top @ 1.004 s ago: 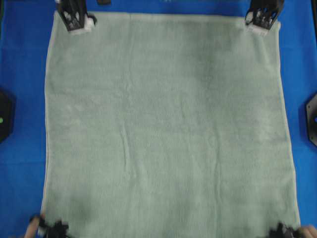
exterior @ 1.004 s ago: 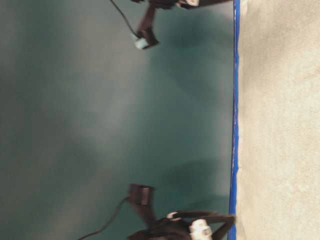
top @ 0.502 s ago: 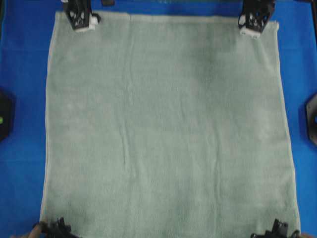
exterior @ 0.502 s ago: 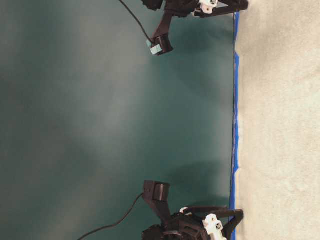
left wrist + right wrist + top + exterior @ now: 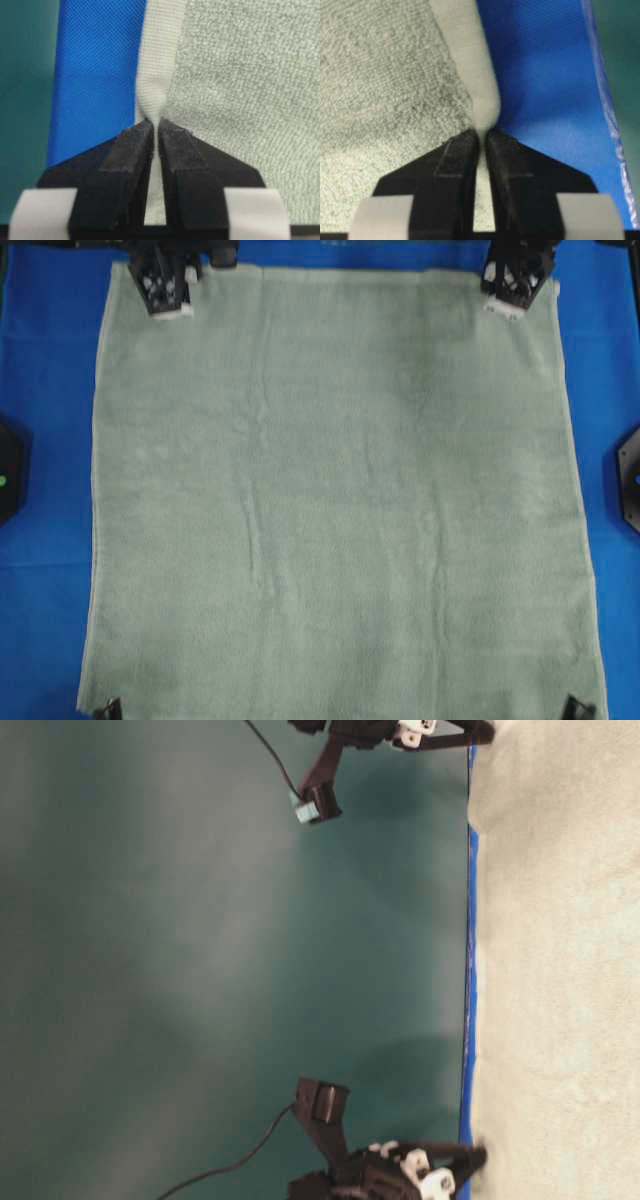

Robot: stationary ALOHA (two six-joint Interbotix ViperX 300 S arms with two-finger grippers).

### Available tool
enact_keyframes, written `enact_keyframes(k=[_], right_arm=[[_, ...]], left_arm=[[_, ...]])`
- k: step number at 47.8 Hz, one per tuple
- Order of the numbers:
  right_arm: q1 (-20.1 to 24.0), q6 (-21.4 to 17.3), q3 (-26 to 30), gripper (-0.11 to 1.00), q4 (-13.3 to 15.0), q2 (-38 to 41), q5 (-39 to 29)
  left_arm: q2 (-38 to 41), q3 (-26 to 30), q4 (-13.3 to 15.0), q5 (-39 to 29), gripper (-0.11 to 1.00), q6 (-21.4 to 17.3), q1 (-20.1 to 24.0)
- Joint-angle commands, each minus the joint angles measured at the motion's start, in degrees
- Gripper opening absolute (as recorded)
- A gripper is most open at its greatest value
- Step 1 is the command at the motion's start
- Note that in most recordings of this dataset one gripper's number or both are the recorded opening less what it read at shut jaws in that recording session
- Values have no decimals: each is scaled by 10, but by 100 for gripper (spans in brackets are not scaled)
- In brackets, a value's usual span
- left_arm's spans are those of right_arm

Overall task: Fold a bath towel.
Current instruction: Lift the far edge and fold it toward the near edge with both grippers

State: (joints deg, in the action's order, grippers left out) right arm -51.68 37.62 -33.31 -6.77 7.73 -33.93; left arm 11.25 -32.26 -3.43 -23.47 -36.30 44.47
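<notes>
Overhead view is showing the towel (image 5: 335,500) lying flat on the blue cloth (image 5: 45,440), its near edge cut off by the frame. The left gripper (image 5: 155,129) is pinching the towel's pale hem (image 5: 155,65) between its fingers (image 5: 132,150); the right gripper (image 5: 482,135) is likewise clamping the hem at the other far corner. Hem behind both fingertips is visible. From table level, both arms are partly cropped, and the pinch points are hard to make out.
</notes>
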Motion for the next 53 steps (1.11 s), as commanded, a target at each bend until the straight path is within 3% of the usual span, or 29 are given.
enact_keyframes(k=[1,10,20,26,31,33,39,46,49,53], right_arm=[[-1,-11,3,8,-2,-44,-11],[3,-40,-7,8,-2,-142,-42],[23,-67,-47,8,-2,-185,-42],[61,-104,-70,8,-3,-201,-45],[132,-163,-109,7,-2,-228,-54],[163,-192,-127,8,-3,-243,-55],[290,-306,-184,8,-3,-296,-53],[472,-478,-220,8,-2,-341,-52],[550,-551,-225,8,-1,-347,-47],[664,-661,-224,7,2,-341,-25]], left_arm=[[-45,4,-1,-24,3,1,4],[-137,15,-1,-64,3,2,0],[-165,-16,1,-91,3,5,-20],[-186,-51,12,-91,3,47,-52],[-214,-97,12,-90,3,126,-108],[-225,-115,12,-89,3,174,-132],[-266,-173,18,-88,3,268,-235],[-292,-210,17,-76,3,440,-388],[-290,-212,17,-71,3,524,-475],[-277,-200,17,-62,3,604,-569]])
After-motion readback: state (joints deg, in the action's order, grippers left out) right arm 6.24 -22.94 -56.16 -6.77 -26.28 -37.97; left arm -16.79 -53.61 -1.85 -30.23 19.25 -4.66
